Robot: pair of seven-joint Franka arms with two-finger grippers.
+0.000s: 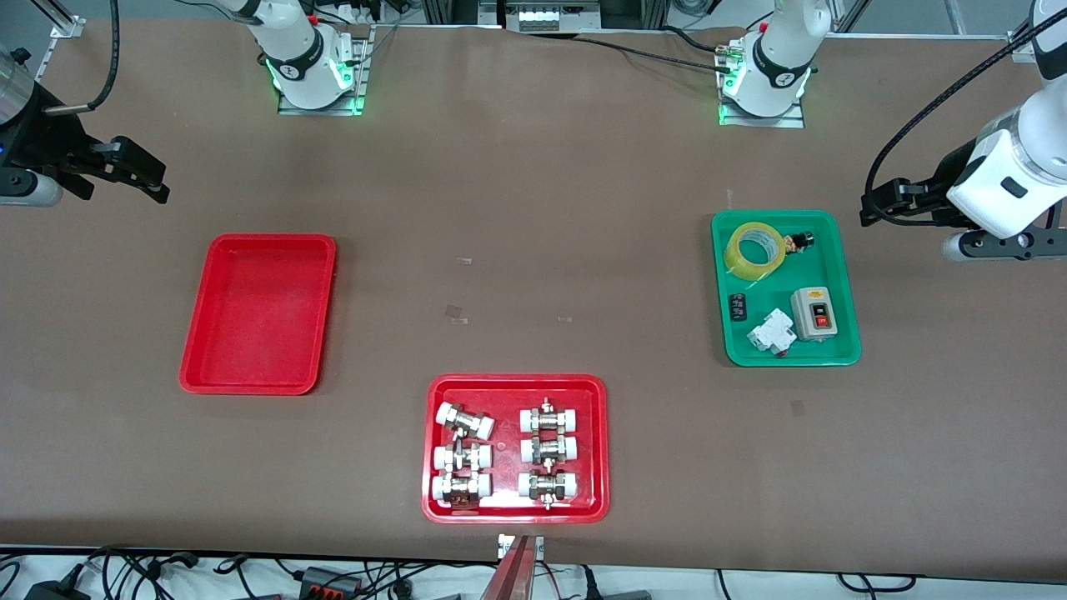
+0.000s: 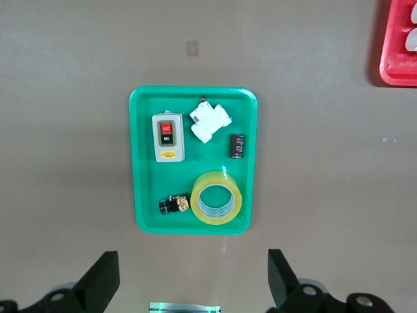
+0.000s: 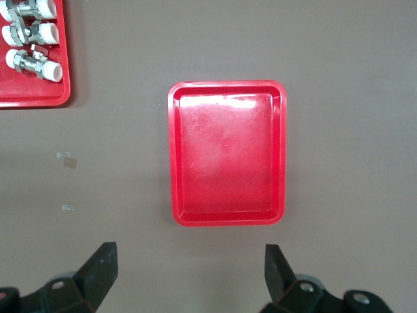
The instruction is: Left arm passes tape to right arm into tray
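At the right arm's end of the table, we see the right gripper [image 1: 137,179] hanging in the air with its fingers spread wide and nothing between them; this arm waits. Near it lies the red tray [image 1: 193,367], bare inside, its long side running toward the front camera. Toward the middle, nearer the front camera, sits a second red tray [image 1: 433,450] of metal fittings [image 1: 504,454], which is not our target.

Farther along, toward the left arm's end, the green tray [image 1: 844,283] holds the tape [image 1: 755,248] in its corner farthest from the front camera, on the side toward the right arm. Just beside the tape is a small black part [image 1: 802,242]; a grey switch box [image 1: 813,314], a white breaker [image 1: 770,333] and a small black block [image 1: 737,306] lie in the nearer half. The left gripper [image 1: 875,204] hovers beside the green tray, fingers wide apart and empty.

We judge the step in hand to be the left arm's reach for the tape. The roll lies flat, its hole facing up, so it has no long axis to line up with. We would bring the gripper straight down with one finger in the hole and one outside the wall, choosing the side away from the small black part and the tray's rim.
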